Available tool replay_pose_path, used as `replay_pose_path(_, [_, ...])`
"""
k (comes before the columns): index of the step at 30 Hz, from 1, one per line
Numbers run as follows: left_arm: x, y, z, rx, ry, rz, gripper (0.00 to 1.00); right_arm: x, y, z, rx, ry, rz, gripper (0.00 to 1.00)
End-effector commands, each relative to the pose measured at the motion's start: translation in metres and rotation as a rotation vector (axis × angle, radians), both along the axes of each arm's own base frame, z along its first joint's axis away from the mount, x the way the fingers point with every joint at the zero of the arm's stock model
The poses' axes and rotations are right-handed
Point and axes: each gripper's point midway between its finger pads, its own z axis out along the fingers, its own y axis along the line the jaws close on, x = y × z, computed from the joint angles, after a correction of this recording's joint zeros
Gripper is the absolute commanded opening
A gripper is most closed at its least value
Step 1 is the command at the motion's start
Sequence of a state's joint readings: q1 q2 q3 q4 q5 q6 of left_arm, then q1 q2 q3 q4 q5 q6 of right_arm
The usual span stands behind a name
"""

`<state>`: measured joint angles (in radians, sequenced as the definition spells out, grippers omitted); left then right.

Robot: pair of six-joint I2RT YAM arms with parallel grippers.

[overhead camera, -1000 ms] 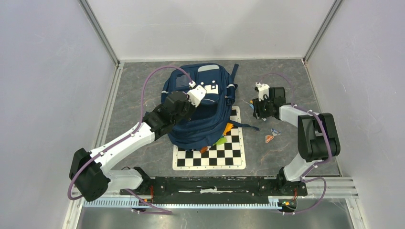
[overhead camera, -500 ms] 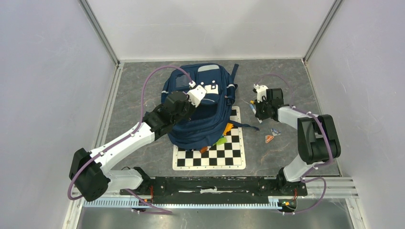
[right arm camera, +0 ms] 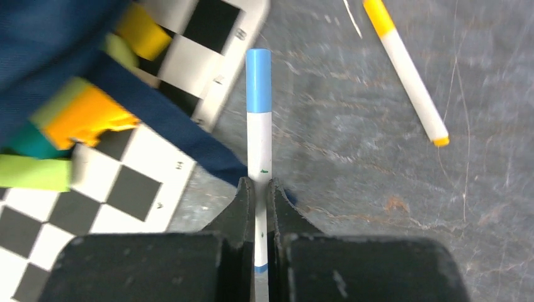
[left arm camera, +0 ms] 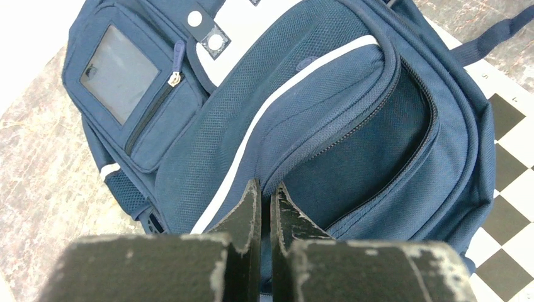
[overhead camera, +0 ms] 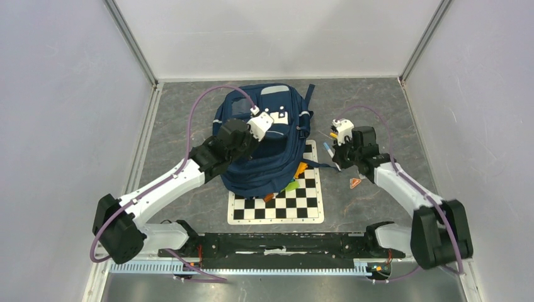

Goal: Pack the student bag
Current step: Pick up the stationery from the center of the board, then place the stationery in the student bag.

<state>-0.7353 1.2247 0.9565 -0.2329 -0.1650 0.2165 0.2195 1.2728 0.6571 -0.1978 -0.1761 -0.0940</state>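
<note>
Right wrist view has the right fingers (right arm camera: 247, 194) pinching a white marker with a blue cap (right arm camera: 259, 126) close to its tail end, so most of its length sticks out toward 12 o'clock. It is clear of the grey surface (right arm camera: 352, 189). A navy strap (right arm camera: 170, 129) runs in from 10 o'clock and ends right by the grip, and a second marker with a yellow cap (right arm camera: 409, 75) lies loose at 2 o'clock. From above, the bag (overhead camera: 271, 165) lies in the middle of the surface, a little toward 12 o'clock, with its near end over a checkered board (overhead camera: 277, 209). The right fingers sit at its 3 o'clock side, and orange and green bits (overhead camera: 295, 178) poke out at its 5 o'clock corner. The left fingers (left arm camera: 254, 200) are pressed together on the zipped rim of the bag's open pocket (left arm camera: 362, 148) and seem to nip the fabric there. The main risk is the end-on hold: with so much marker ahead of the grip, a swing or a knock could make it pivot or slide out. The cap could also snag the strap on the way across, or hit the pocket rim instead of going into the gap. If the thin pinch on the rim lets go, the mouth would likely sag shut. Both arms meeting over the bag could also bump each other.
</note>
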Motion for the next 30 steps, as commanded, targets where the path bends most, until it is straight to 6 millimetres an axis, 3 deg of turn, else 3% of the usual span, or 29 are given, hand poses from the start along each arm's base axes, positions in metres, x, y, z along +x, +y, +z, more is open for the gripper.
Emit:
replay_pose_path(1, [0.008, -0.024, 0.049, -0.137, 0.008, -0.005, 0.02, -0.009, 0.033, 0.047, 0.078, -0.142, 0.11, 0.0])
replay_pose_path(8, [0.004, -0.032, 0.056, -0.172, 0.098, 0.006, 0.02, -0.039, 0.096, 0.109, 0.165, -0.316, 0.398, 0.0])
replay_pose_path(14, [-0.003, -0.038, 0.045, -0.204, 0.116, -0.046, 0.02, -0.066, 0.142, 0.139, 0.147, -0.46, 0.616, 0.0])
replay_pose_path(18, [-0.007, -0.042, 0.041, -0.215, 0.142, -0.071, 0.02, -0.071, 0.164, 0.157, 0.061, -0.568, 0.678, 0.0])
replay_pose_path(23, [-0.008, -0.04, 0.04, -0.206, 0.14, -0.069, 0.02, -0.063, 0.182, 0.169, -0.139, -0.639, 0.719, 0.0])
replay_pose_path(30, [-0.009, -0.037, 0.045, -0.209, 0.122, -0.072, 0.02, -0.05, 0.191, 0.159, -0.416, -0.687, 0.763, 0.0])
